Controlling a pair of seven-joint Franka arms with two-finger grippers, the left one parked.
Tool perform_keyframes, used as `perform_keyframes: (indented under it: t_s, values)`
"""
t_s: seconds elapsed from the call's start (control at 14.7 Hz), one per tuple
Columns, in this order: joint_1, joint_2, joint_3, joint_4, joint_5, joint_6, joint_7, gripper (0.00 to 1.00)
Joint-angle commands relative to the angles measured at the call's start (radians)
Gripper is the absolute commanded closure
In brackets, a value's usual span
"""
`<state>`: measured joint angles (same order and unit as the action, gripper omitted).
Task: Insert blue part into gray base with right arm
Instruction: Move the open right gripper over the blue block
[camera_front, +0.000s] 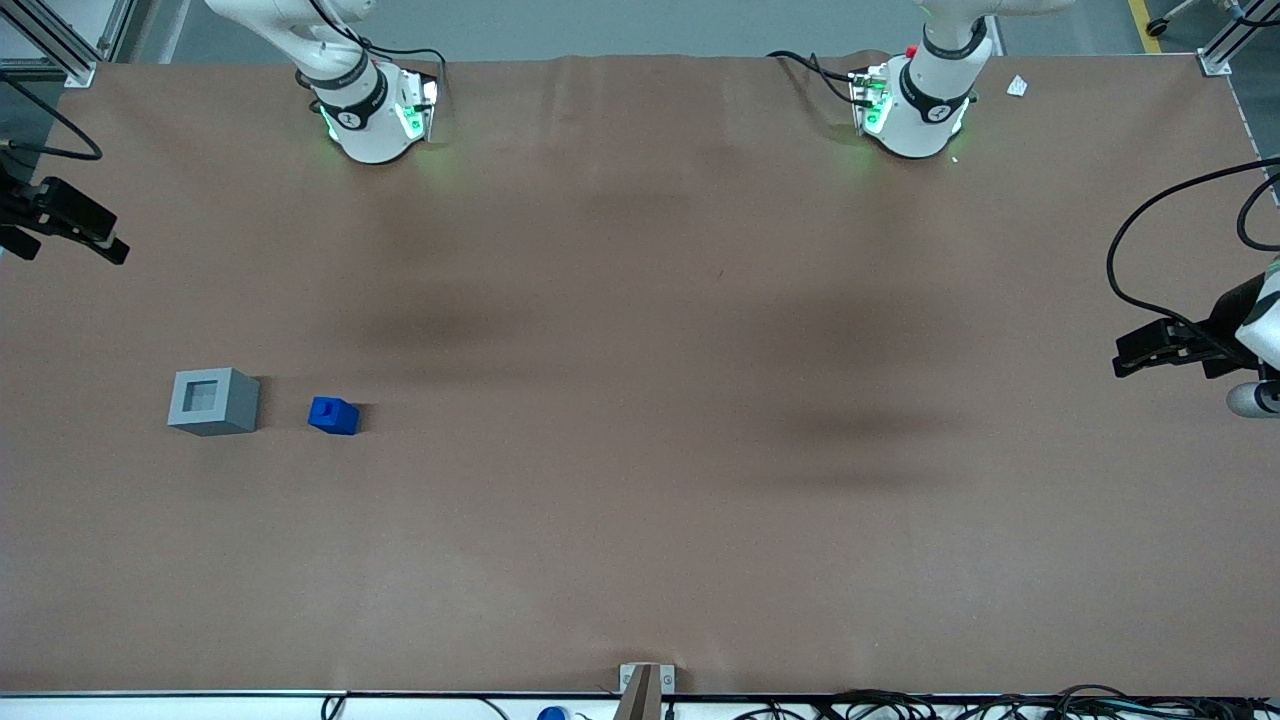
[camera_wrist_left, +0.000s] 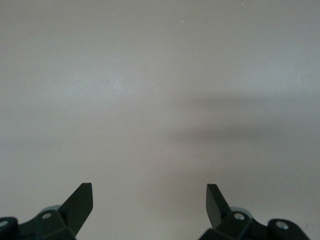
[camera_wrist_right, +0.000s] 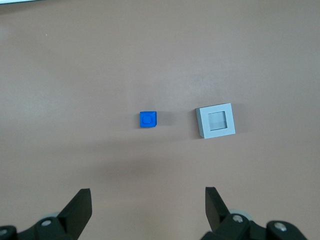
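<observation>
Gripper (camera_wrist_right: 146, 202) spread wide, empty, high above table (camera_front: 640, 520). Blue part (camera_wrist_right: 148, 119) beside gray base (camera_wrist_right: 216, 121), apart, recess up.

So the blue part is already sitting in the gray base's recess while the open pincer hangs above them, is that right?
Not quite: the blue part lies on the table beside the gray base, apart from it, as the right wrist view shows. The recess is empty; the pincer is open above them.

Matt plastic blue part (camera_wrist_right: 148, 119), gray base (camera_wrist_right: 216, 121)
</observation>
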<state>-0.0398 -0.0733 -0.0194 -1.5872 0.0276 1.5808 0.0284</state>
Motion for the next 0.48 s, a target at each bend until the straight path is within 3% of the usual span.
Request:
perform_keyframes:
  t_s: [0.0,0.41]
  values:
    - [-0.011,0.004,0.009,0.016,0.005,-0.018,0.015,0.0]
    - [-0.009,0.006,0.012,0.015,0.003,-0.03,0.013,0.0]
